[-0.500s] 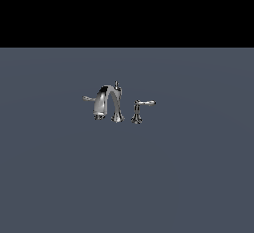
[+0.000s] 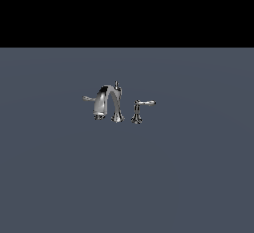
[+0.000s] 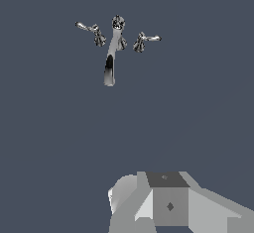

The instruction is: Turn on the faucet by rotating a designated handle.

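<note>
Tool (image 3: 171, 204): only a grey blocky body visible at the edge of the wrist view; fingers not seen, so opening cannot be told. Holds nothing visible, touches nothing. Well apart from the faucet (image 2: 111, 103). Not seen in the exterior view at all; arm pose otherwise not determinable.

Exterior view, left to right: thin chrome stub lever (image 2: 89, 98) projecting toward the exterior view's left, partly hidden behind the spout. Arched spout next, mouth turned down toward the worktop (image 2: 127, 177), small knob (image 2: 117, 84) on top. Then the handle (image 2: 137, 111), just beside the spout's base on the exterior view's right, standing upright on its waisted pedestal, lever pointing away from the spout.

All parts resting on the flat grey-blue worktop. No containers seen.
</note>
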Controlling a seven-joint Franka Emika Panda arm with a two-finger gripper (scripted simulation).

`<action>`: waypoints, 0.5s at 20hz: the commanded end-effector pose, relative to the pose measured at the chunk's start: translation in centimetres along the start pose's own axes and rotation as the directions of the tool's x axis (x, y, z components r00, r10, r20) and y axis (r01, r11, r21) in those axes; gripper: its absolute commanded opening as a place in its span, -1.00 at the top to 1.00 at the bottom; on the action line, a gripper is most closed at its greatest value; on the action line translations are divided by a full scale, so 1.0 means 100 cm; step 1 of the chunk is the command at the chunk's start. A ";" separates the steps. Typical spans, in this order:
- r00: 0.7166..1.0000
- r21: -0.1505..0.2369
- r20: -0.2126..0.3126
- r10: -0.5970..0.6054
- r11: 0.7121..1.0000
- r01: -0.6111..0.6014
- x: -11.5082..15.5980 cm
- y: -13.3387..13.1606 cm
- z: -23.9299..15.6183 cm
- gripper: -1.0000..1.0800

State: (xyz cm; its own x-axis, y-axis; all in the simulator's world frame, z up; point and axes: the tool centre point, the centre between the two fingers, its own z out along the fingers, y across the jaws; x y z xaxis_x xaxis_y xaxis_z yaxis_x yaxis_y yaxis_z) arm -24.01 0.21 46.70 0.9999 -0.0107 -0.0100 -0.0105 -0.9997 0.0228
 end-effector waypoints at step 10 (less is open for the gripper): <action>0.983 0.004 0.003 0.181 0.983 -0.181 0.034 -0.021 0.040 1.00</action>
State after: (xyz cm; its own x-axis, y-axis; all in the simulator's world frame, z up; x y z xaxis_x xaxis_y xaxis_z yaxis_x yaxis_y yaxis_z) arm -21.24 1.83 43.32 0.9871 -0.1600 -0.0083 -0.1598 -0.9869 0.0209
